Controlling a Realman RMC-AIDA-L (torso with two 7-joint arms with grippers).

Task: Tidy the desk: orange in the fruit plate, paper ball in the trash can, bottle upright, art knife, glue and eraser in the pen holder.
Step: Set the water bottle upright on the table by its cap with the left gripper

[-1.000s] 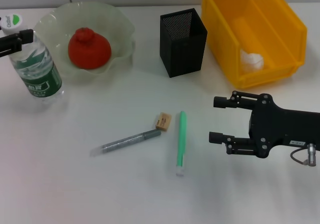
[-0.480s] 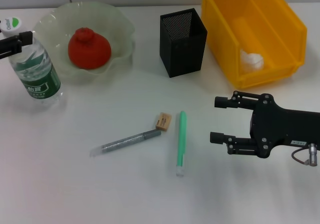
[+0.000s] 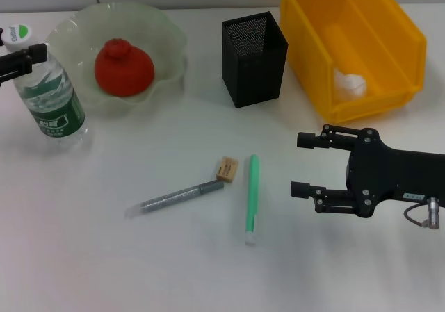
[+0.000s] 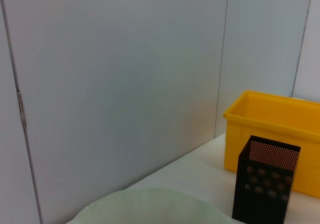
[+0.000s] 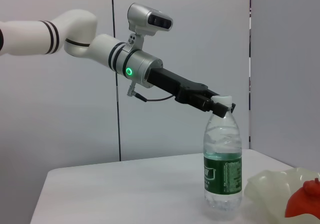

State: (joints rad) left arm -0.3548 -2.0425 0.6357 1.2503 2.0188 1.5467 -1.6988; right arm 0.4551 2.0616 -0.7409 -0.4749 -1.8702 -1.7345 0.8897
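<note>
Left tool (image 5: 216, 103) clamps the bottle (image 3: 50, 93) neck — mostly cut off; right tool (image 3: 300, 165) spread apart

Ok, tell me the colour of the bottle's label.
Green with white print, on the bottle held at its neck by the left gripper; clearest in the right wrist view.

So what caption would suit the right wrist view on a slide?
The left tool grips the neck of the upright bottle on the white desk, beside the fruit plate.

Orange (image 3: 124, 67) in fruit plate (image 3: 164, 30), paper ball (image 3: 350, 83) in trash can (image 3: 400, 34), pen holder (image 3: 254, 59) between them.
</note>
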